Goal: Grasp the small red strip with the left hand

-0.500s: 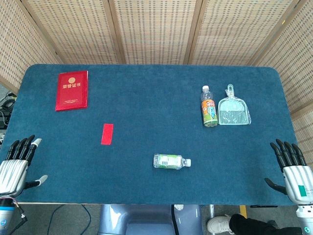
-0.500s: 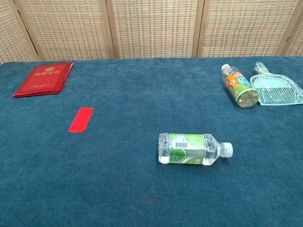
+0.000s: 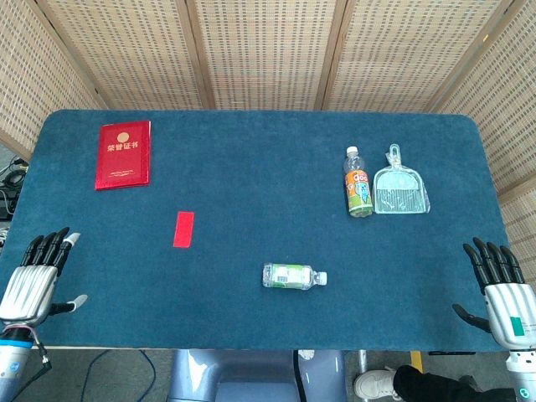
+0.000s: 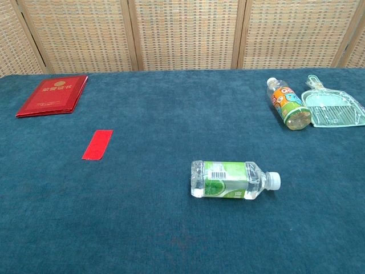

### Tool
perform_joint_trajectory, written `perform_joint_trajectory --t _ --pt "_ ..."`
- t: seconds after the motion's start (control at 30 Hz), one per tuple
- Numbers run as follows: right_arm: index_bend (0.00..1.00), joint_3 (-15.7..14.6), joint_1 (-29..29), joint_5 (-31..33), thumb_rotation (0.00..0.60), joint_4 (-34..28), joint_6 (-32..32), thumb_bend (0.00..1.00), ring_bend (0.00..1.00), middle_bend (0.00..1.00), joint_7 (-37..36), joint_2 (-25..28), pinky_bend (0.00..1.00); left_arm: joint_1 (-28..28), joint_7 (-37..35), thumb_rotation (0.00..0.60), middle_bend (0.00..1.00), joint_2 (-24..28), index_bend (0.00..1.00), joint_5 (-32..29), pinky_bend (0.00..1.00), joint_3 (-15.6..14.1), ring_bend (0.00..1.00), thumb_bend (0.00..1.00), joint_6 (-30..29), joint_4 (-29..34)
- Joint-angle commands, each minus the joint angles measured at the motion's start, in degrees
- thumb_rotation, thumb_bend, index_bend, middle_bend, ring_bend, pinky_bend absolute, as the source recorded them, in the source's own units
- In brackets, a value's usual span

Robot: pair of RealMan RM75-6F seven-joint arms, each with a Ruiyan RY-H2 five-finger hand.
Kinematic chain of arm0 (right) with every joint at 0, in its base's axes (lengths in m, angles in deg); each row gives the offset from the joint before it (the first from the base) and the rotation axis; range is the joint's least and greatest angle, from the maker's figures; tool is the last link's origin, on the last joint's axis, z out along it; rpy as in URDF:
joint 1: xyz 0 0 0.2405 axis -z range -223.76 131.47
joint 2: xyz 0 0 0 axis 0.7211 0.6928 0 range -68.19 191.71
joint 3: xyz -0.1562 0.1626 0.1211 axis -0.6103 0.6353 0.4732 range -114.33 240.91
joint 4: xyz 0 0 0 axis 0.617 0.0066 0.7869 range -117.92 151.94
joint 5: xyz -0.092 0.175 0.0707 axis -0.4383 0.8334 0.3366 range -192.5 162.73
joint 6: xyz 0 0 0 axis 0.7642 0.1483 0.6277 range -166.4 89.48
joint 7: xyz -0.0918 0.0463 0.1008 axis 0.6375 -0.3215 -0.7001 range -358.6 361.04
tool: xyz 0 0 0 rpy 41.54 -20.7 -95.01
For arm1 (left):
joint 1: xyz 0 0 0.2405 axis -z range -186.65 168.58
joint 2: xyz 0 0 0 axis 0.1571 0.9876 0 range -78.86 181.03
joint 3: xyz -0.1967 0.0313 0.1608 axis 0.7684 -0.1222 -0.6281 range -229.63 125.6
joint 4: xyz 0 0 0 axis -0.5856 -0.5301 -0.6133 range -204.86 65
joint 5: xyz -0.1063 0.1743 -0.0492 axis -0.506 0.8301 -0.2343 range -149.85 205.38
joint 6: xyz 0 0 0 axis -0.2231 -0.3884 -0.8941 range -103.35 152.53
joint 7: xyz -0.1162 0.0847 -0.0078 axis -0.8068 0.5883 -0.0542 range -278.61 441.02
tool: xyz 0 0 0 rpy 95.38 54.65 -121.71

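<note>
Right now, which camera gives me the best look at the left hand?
The head view. It shows the left hand at the table's near left corner, fingers apart, holding nothing, well short of the small red strip. The chest view shows the strip but not the hand at all.

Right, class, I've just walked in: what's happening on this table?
A two-handed robot is about to pick up the small red strip, which lies flat and untouched on the blue table. Its left hand hovers open at the near left edge; its right hand is open at the near right. A red booklet, two bottles and a dustpan lie around.
</note>
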Motion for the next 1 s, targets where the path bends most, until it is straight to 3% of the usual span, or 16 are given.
perform_joint_trajectory --t 0.03,0.13,0.23,0.37,0.63,1.0 --pt "0.0 0.2 -0.2 0.9 0.6 0.1 -0.8 0.0 0.0 0.0 -0.3 0.0 0.0 5.8 -0.1 0.6 0.0 -4.0 0.0 -6.4 0.0 4.2 0.0 0.0 7.4 -5.1" --pt "0.0 0.4 -0.6 2.0 0.6 0.2 -2.1 0.0 0.0 0.0 -1.1 0.1 0.0 10.1 2.4 0.6 0.0 -7.2 0.01 -9.6 0.0 6.7 0.0 0.0 11.3 -9.1" --pt "0.0 0.9 -1.1 3.7 0.6 0.8 -3.5 0.0 0.0 0.0 -1.6 0.0 0.0 15.1 4.0 0.6 0.0 -11.6 0.1 -11.8 0.0 9.2 0.0 0.01 15.5 -14.1" --pt "0.0 1.3 -1.5 5.1 0.6 1.4 -4.8 0.0 0.0 0.0 -2.1 -0.1 0.0 19.4 4.1 0.6 0.0 -16.7 0.24 -13.4 0.0 10.5 0.0 0.09 18.8 -20.3" --pt "0.0 1.9 -2.2 7.3 0.6 2.6 -6.8 0.0 0.0 0.0 -3.1 -0.4 0.0 23.7 -0.5 0.6 0.0 -26.0 0.29 -11.4 0.0 9.6 0.0 0.18 21.3 -32.0" --pt "0.0 2.0 -2.4 7.9 0.6 3.0 -7.3 0.0 0.0 0.0 -4.0 -0.3 0.0 24.9 -8.7 0.6 0.0 -33.7 0.33 -8.8 0.0 7.2 0.0 0.19 21.7 -41.2"
